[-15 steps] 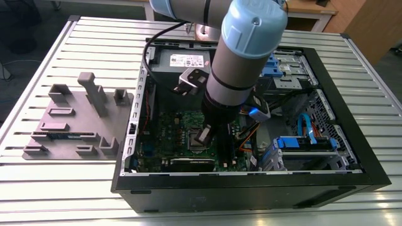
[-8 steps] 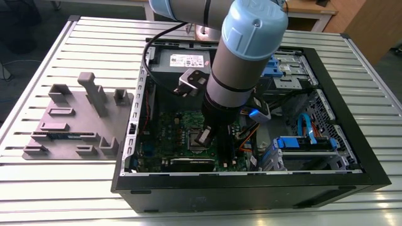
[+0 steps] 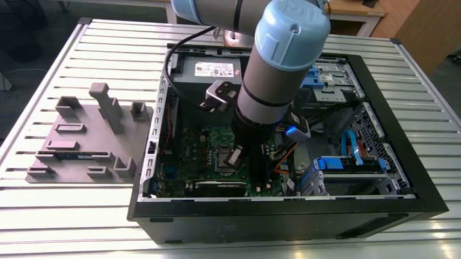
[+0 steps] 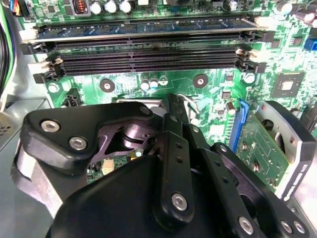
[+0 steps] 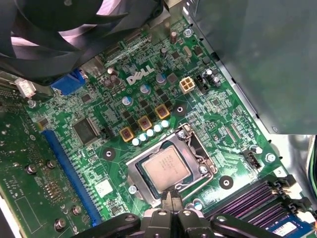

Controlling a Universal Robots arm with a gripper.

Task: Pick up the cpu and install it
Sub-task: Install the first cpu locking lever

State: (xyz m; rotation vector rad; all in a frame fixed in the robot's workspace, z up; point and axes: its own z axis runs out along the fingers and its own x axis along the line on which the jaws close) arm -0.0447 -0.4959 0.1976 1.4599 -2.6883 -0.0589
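Observation:
The cpu [image 5: 163, 167], a small square chip with a silver top, lies flat inside the metal-framed socket [image 5: 198, 148] of the green motherboard [image 5: 218, 106]. My gripper [image 5: 171, 199] hovers at the socket's edge, its two black fingertips pressed together with nothing between them, just beside the chip's rim. In the exterior view the gripper [image 3: 235, 156] reaches down into the open computer case [image 3: 403, 135], right over the socket. The second wrist view has the gripper's black linkage [image 4: 168, 163] covering the socket area.
Black memory slots [image 4: 148, 54] run across the board beyond the gripper. A black fan [image 5: 59, 34] and a blue card slot [image 5: 69, 168] flank the socket. A grey box with a white label [image 3: 212, 70], blue drive brackets [image 3: 346, 162] and a grey parts fixture [image 3: 79, 140] surround the work area.

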